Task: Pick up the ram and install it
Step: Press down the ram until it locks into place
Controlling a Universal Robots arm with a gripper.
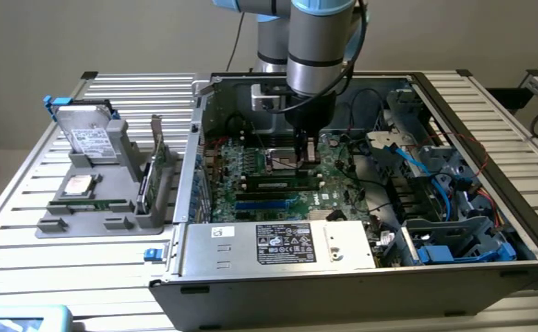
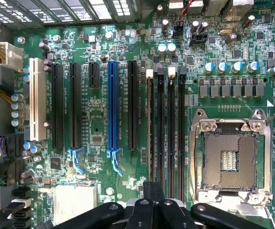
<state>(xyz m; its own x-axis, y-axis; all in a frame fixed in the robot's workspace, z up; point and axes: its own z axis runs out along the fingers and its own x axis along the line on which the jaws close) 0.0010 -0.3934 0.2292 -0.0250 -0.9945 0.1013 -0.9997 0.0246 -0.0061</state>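
The gripper (image 1: 304, 146) hovers over the motherboard (image 1: 279, 176); it is closed and empty. A ram (image 1: 279, 185) sits seated in its slot.

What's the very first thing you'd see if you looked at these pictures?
The big open computer case with its green motherboard, in the middle of the exterior view, catches the eye first. The robot arm reaches straight down into it, its hand over the board near the empty CPU socket. On the exterior view's left, a grey tray holds spare parts, including the ram.
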